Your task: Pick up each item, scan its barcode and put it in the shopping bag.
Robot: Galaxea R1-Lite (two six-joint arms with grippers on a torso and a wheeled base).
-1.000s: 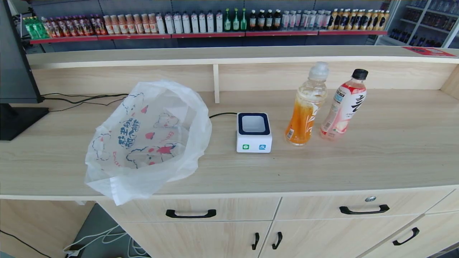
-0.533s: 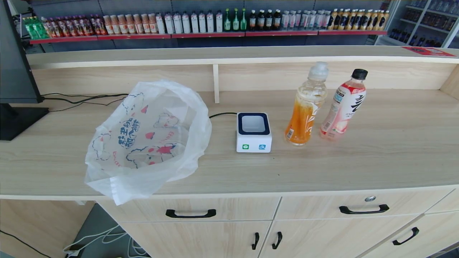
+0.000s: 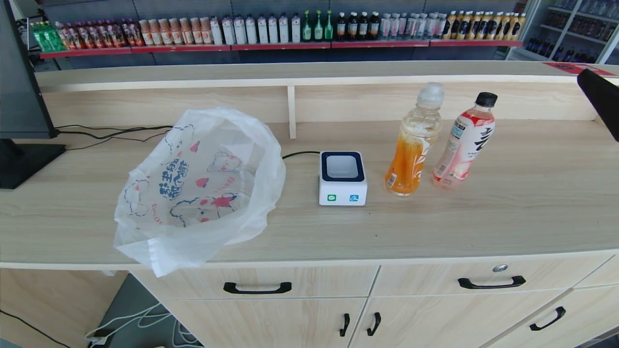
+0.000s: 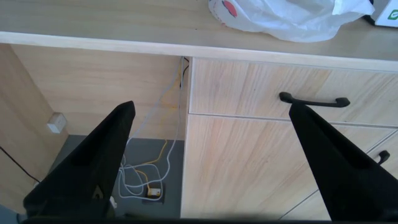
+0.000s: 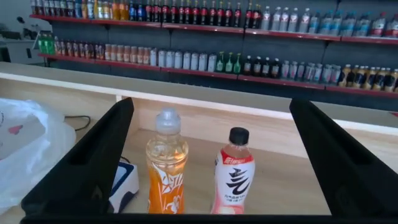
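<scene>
1. Right claw (image 5: 211, 104): fingers spread wide with nothing between them. It is held above the surface (image 3: 483, 217), facing the two bottles, well apart from both.
2. Left claw (image 4: 211, 106): fingers spread wide and empty. It hangs below the surface edge, facing a drawer front (image 4: 261, 81).
3. Item positions: the orange bottle (image 3: 413, 140) stands just beside the scanner (image 3: 342, 178), on its right. The pink bottle (image 3: 464, 140) stands just beside the orange bottle, farther right; whether the two touch cannot be told. The shopping bag (image 3: 203, 188) lies open-mouthed to the left of the scanner.
4. Orientation: both bottles stand upright, long axis vertical, caps up. The scanner window faces upward.
5. Step in hand: judged as the approach to the first pick, since both bottles stand on the surface and neither claw holds anything.
6. Next move: lower the right claw level with a bottle's body and close across its width, square to the long axis. The neighbouring bottle stands close, so entry from the free side limits the risk of tipping it. The bottle must then be turned so its barcode faces down onto the scanner window
</scene>
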